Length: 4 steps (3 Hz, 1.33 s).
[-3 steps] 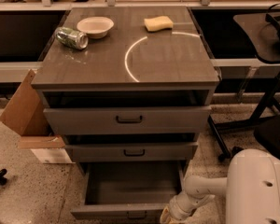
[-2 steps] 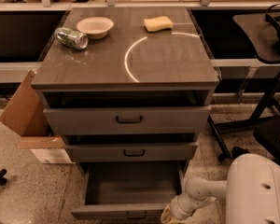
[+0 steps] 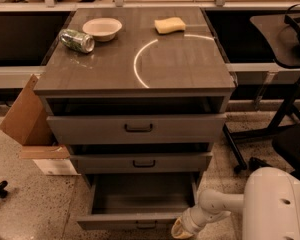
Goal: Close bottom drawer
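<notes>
The smooth grey-brown desk has a round bowl and a dented can near its back left corner. Below its front edge the bottom drawer stands pulled out. The gripper sits just beside the drawer's front right corner; I cannot tell whether it is spread. Speckled floor lies open to the left.

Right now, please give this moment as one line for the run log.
bottom drawer: pulled out, open | gripper: low, at right end of its front panel | contact: cannot tell | closing: not done
</notes>
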Each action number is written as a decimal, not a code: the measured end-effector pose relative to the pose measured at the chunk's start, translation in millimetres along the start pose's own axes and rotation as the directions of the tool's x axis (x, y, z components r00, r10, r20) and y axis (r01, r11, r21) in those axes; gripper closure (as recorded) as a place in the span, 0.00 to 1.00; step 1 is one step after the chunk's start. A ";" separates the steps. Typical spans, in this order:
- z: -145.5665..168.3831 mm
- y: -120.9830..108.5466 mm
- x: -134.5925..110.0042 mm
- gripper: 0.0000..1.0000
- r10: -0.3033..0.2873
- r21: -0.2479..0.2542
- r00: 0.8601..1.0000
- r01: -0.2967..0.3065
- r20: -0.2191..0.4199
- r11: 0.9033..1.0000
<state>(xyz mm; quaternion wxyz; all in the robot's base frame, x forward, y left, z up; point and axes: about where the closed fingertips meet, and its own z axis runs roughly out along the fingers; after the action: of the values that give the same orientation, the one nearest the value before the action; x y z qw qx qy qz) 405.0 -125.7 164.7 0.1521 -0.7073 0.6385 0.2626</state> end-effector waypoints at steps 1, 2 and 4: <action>2.5 -1.8 2.2 1.00 0.010 0.008 1.000 -0.010 0.011 1.000; 8.4 -19.3 8.0 1.00 0.026 0.047 0.999 -0.028 0.040 0.999; 15.5 -75.1 15.3 1.00 0.078 0.177 0.993 -0.093 0.087 0.980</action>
<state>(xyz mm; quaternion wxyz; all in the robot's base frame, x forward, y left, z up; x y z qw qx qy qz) 476.8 -119.3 134.4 0.2294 -0.6515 0.6830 0.2377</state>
